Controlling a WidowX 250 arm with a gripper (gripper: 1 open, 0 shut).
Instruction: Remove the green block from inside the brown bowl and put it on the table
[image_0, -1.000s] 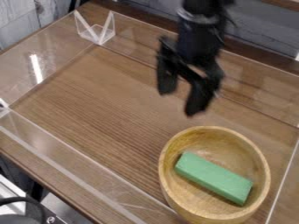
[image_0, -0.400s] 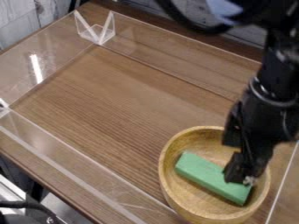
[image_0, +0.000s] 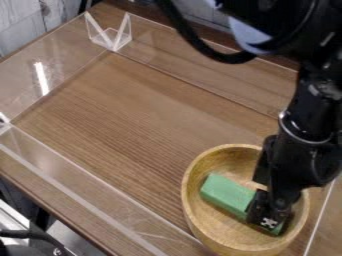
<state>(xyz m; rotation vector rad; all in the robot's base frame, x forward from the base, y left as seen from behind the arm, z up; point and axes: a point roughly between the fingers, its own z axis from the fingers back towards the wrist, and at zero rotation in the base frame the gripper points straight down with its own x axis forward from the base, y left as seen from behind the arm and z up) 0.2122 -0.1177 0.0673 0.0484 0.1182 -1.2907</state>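
The brown bowl (image_0: 214, 168) sits at the front right of the table (image_0: 147, 110). Inside it lies the green block (image_0: 229, 192), its left end showing and its right end covered by my gripper (image_0: 277, 205). The gripper hangs down into the bowl from the upper right, its dark fingers (image_0: 273, 214) low over the block's right part. The jaws stand open; whether they touch the block I cannot tell.
Low clear acrylic walls (image_0: 54, 160) edge the table on the left and front. A clear folded stand (image_0: 107, 30) sits at the back left corner. The black arm (image_0: 301, 60) fills the upper right.
My gripper has swung from the middle back of the table to the right and down into the bowl, over the green block's right end. The block and bowl have not moved.
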